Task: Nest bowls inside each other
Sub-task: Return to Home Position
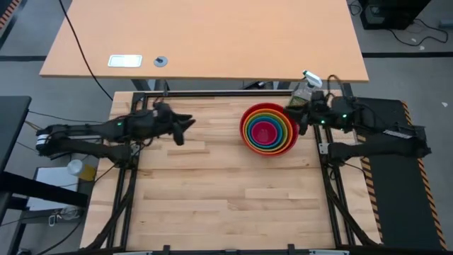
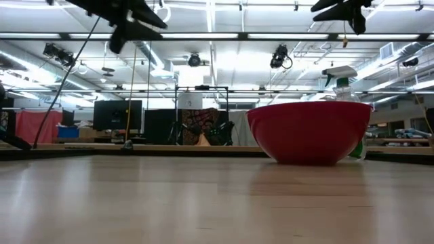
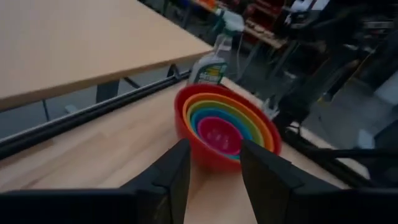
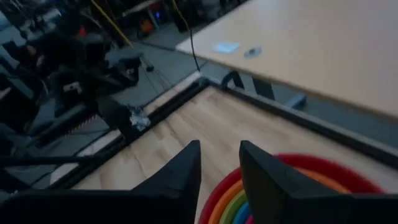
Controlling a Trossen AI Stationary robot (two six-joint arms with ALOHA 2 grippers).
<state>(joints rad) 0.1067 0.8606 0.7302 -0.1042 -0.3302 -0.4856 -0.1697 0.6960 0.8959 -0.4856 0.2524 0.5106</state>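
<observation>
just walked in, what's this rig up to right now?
The bowls sit nested in one stack on the right part of the table, red bowl outermost and pink bowl innermost, next to a spray bottle. Neither arm holds anything: the left gripper hangs partly open over the table's left half, the right gripper partly open above the stack's right edge. Nesting looks done.

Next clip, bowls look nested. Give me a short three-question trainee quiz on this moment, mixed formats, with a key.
1. True or false: the left gripper is holding a bowl.
2. Which bowl sits innermost in the nested stack? A) pink B) green C) red
3. Fill in: at the table's far edge, close to the right gripper, stands a ____.
Key: 1 false; it is partly open, empty and apart from the stack. 2 A, the pink bowl. 3 spray bottle.
</observation>
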